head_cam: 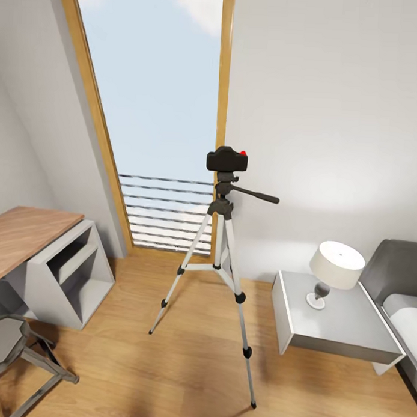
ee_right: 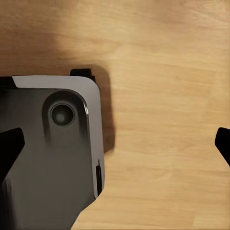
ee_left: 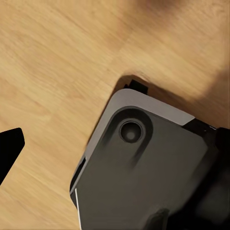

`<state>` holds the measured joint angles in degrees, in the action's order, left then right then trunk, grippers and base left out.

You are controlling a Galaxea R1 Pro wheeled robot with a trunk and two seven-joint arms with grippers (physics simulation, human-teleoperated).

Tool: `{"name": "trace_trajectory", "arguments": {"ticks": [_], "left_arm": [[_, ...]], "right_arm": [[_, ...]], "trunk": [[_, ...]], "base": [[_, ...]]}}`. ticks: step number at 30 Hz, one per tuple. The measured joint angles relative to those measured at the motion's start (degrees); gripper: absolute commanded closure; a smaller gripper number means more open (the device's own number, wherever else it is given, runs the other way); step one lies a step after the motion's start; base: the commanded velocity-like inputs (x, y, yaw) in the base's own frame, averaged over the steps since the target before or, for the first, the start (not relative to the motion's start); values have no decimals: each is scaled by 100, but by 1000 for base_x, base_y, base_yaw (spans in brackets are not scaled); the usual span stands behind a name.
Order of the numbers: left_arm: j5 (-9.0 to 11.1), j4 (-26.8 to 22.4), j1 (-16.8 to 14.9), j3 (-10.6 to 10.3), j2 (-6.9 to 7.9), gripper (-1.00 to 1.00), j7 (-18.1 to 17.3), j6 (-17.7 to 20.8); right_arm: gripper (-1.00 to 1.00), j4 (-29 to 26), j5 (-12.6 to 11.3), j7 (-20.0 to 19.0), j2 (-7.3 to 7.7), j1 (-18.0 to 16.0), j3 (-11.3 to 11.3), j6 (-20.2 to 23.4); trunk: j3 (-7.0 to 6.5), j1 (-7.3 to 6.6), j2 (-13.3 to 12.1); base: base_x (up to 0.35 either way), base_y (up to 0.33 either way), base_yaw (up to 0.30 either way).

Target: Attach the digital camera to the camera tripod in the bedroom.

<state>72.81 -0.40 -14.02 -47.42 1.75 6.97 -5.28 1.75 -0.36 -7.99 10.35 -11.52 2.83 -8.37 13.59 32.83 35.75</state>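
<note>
Our right tool (ee_right: 115, 143) hung spread wide and empty over the floor (ee_right: 163, 72); the left tool's (ee_left: 9, 148) spread we could not tell. The camera (head_cam: 227, 159) sat atop the tripod (head_cam: 222, 257) by the window (head_cam: 159, 80), apparently mounted.

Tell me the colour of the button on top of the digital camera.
Red, on the black digital camera atop the camera tripod; clearest in the head view.
</note>
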Motion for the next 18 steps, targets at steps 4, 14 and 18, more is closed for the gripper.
{"name": "trace_trajectory", "arguments": {"ticks": [4,14,18], "left_arm": [[0,0,0,0,0,-100,0,-1],[0,0,-1,0,0,-100,0,-3],[-1,0,-1,0,0,-100,0,0]], "right_arm": [[-100,1,-2,0,0,0,-2,1],[-100,2,14,-6,0,45,-3,0],[-100,1,24,-9,0,50,-4,1]], "trunk": [[-37,0,0],[-130,0,0],[-167,0,0]], "base": [[0,0,0],[0,0,0],[0,0,0]]}}
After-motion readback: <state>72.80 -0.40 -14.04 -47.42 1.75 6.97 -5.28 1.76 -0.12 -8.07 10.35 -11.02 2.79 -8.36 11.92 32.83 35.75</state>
